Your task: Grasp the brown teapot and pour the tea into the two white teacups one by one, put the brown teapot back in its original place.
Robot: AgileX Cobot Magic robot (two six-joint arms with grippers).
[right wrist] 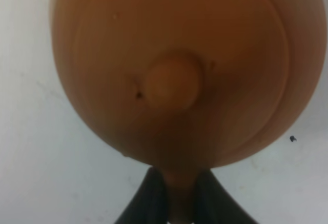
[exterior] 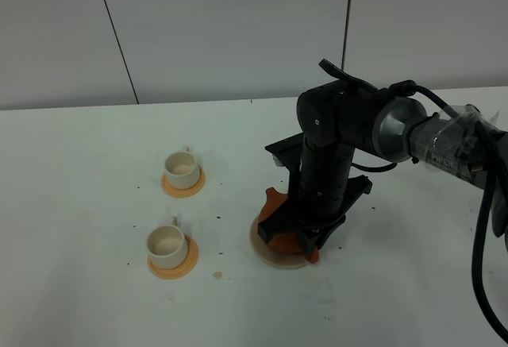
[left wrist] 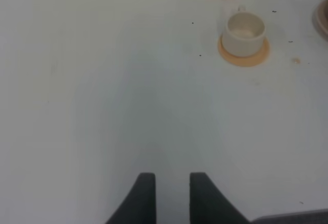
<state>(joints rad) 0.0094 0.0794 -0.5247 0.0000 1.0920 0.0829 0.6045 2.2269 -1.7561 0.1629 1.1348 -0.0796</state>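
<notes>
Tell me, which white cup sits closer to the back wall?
The back teacup, higher in the exterior view on its orange coaster; the other teacup sits nearer the table's front edge.

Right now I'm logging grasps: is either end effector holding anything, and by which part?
The right end effector grips the brown teapot by its straight handle; the left end effector holds nothing.

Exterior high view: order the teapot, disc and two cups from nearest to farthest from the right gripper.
1. Teapot: handle pinched between the right gripper's fingers.
2. Disc: directly under the teapot.
3. Front cup and rear cup: both well off to the left, too close to call.
</notes>
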